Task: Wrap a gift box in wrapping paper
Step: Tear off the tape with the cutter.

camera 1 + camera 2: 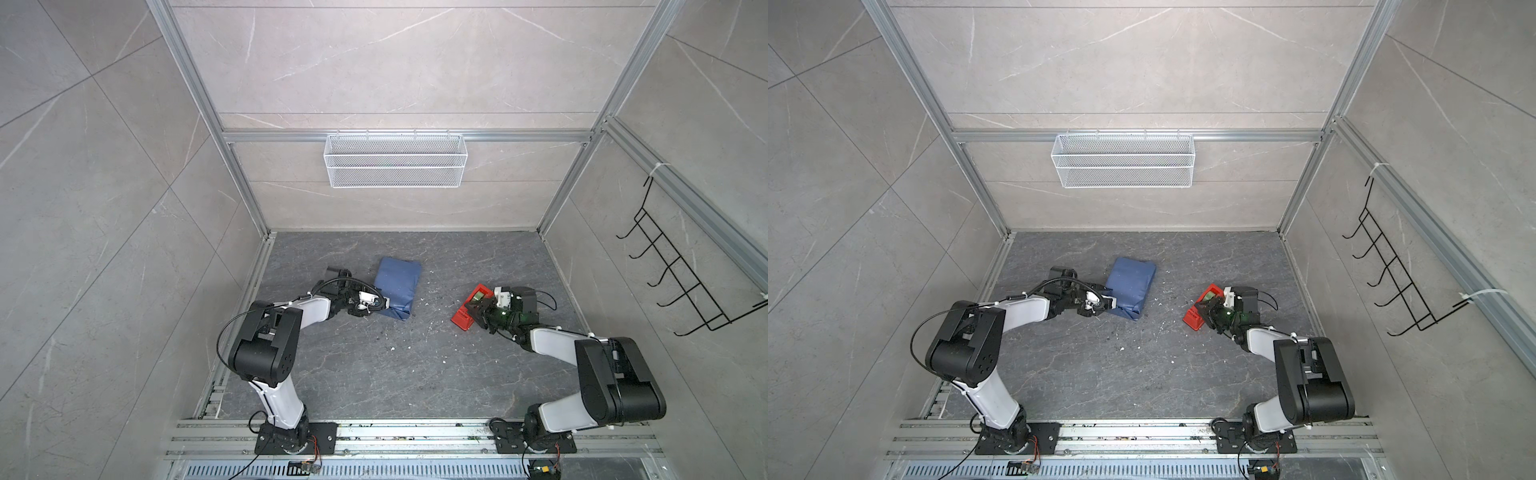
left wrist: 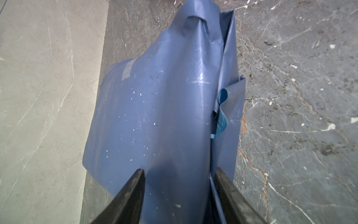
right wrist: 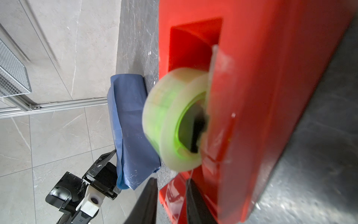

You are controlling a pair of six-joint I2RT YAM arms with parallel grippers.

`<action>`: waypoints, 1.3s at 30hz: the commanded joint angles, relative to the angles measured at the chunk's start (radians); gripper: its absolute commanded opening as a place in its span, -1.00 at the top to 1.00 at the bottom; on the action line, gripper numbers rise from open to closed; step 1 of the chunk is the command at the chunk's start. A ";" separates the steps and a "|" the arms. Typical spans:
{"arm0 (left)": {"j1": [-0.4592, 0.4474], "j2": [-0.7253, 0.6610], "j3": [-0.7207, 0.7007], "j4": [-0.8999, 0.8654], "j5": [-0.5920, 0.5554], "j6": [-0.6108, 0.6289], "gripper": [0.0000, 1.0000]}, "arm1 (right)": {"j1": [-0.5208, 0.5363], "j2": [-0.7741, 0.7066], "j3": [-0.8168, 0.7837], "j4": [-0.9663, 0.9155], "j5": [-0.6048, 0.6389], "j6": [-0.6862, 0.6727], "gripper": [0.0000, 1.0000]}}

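The blue wrapping paper point(image 1: 397, 286) point(image 1: 1131, 282) lies folded into a creased bundle at the left middle of the dark floor. The gift box is hidden inside it. My left gripper point(image 1: 384, 305) point(image 2: 179, 170) is shut on the near end of the bundle, one finger on each side of the paper point(image 2: 164, 106). My right gripper point(image 1: 473, 311) point(image 3: 171, 180) is at the red tape dispenser point(image 1: 461, 320) point(image 3: 261, 97). Its fingers are part open and closing at the dispenser, below the clear tape roll point(image 3: 166, 124).
A white wire basket point(image 1: 395, 160) hangs on the back wall. A black wire hook rack point(image 1: 681, 282) is on the right wall. Small white scraps point(image 1: 392, 349) dot the floor between the arms. Metal rails point(image 1: 415, 436) run along the front.
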 commanded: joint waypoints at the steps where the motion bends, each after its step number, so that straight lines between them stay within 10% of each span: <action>1: -0.017 0.069 -0.041 -0.181 -0.060 -0.009 -0.14 | 0.001 0.039 -0.039 0.035 0.100 0.043 0.45; 15: -0.015 0.067 -0.047 -0.183 -0.060 -0.006 -0.14 | 0.005 0.023 -0.062 0.201 0.149 0.123 1.00; 39: -0.019 0.081 -0.045 -0.181 -0.065 -0.003 -0.14 | 0.005 0.024 0.286 0.024 0.071 0.121 1.00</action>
